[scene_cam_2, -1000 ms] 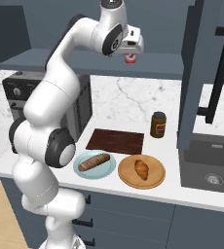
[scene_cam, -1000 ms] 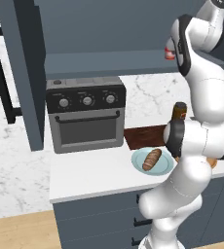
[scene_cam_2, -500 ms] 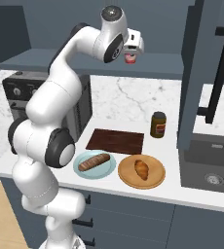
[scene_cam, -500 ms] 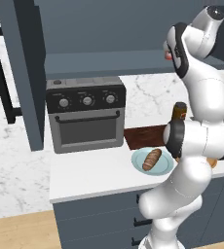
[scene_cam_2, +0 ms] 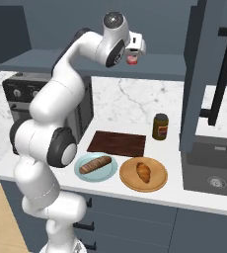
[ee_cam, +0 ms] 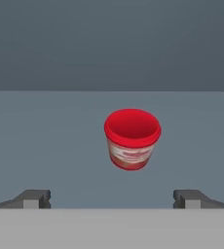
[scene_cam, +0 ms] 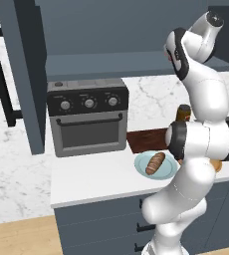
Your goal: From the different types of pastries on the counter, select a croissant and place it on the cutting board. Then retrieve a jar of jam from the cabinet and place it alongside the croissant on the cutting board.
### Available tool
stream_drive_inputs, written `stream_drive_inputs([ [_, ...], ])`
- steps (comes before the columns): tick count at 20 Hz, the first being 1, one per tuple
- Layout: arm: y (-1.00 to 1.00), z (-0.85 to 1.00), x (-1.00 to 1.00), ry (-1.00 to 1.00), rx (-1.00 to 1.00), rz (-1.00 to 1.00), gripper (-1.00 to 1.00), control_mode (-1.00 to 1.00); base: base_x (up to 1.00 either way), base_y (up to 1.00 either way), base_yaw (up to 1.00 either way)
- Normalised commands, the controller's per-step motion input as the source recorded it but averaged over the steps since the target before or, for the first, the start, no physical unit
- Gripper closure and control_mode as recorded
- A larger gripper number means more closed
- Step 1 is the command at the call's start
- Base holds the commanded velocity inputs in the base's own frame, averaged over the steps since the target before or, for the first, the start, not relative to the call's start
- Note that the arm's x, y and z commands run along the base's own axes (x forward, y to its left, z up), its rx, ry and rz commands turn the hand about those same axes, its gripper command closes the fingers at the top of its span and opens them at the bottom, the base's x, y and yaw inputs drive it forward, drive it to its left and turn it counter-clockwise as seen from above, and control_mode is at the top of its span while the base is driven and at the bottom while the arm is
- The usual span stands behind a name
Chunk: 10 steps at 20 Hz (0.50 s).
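White marbled counter (scene_cam_2: 135,111) carries: toaster oven (scene_cam: 89,115) at 9 o'clock, cutting board (scene_cam_2: 116,143) centre, dark jar (scene_cam_2: 160,126) at 2, blue plate (scene_cam_2: 96,166) at 7, tan plate (scene_cam_2: 143,174) at 5. Cabinet shelf (ee_cam: 46,141) carries red jar of jam (ee_cam: 132,138), upright.

The white arm rises from its base, bends at a dark elbow joint at mid-height, and extends upward so that the wrist and hand sit at the top of the reach. The claw (ee_cam: 112,197) is at its widest setting, with one dark fingertip (ee_cam: 33,198) at each lower side of the hand view and a broad gap between them. Nothing is gripped between the fingertips, and the claw (scene_cam_2: 133,55) points away from the arm's upper link.
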Motion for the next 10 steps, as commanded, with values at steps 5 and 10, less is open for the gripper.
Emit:
stream_drive_inputs([
  [5, -0.01, 0.0, 0.22, -0.03, 0.0, 0.0, -1.0, -1.0, 0.0, 0.0, 0.0],
  [10, -0.09, 0.0, 0.22, -0.01, 0.0, 0.0, -1.0, -1.0, 0.0, 0.0, 0.0],
])
